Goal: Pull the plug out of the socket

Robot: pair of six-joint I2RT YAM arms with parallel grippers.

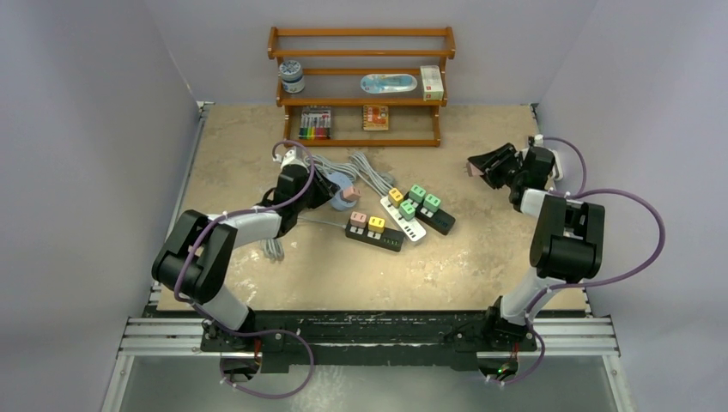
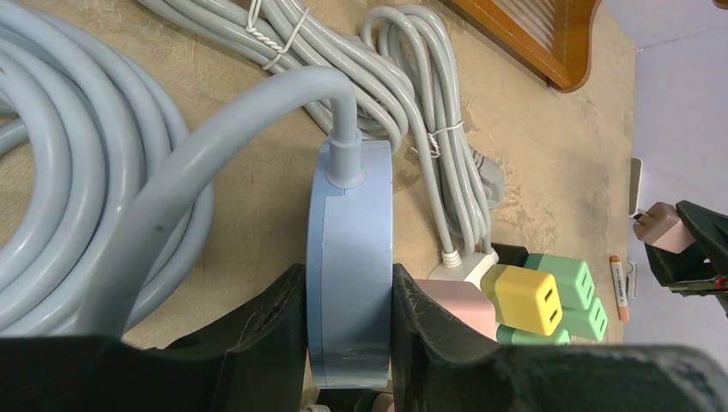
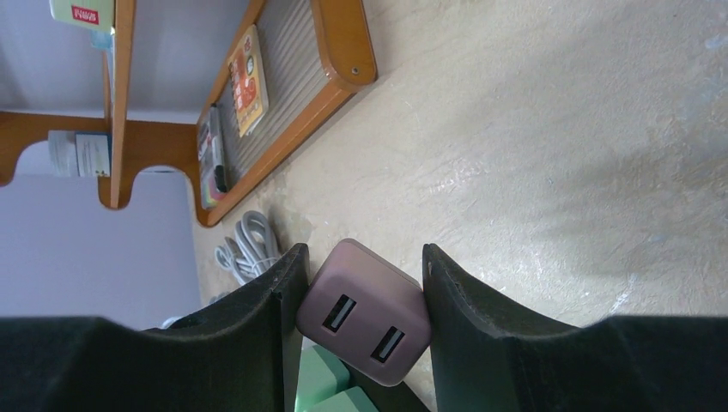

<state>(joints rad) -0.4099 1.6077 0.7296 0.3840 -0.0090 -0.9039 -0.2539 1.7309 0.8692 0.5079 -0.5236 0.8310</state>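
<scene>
My left gripper point(image 1: 336, 194) is shut on a round light-blue socket point(image 2: 350, 249), clamping its flat faces left of the table's middle. A thick grey cable point(image 2: 215, 146) leaves the socket's top. My right gripper point(image 3: 360, 257) hangs above the table's right side, far from the socket. It is shut on a pink cube plug point(image 3: 365, 322) with two USB slots facing the camera. The left wrist view also shows this pink plug point(image 2: 661, 227) in the right gripper point(image 2: 687, 249), away from the socket.
Three power strips lie mid-table: a black one point(image 1: 375, 233), a white one point(image 1: 405, 221) and another black one point(image 1: 436, 216), carrying pink, yellow and green plugs. Grey cable bundles point(image 1: 365, 167) lie behind them. A wooden shelf point(image 1: 360, 103) stands at the back.
</scene>
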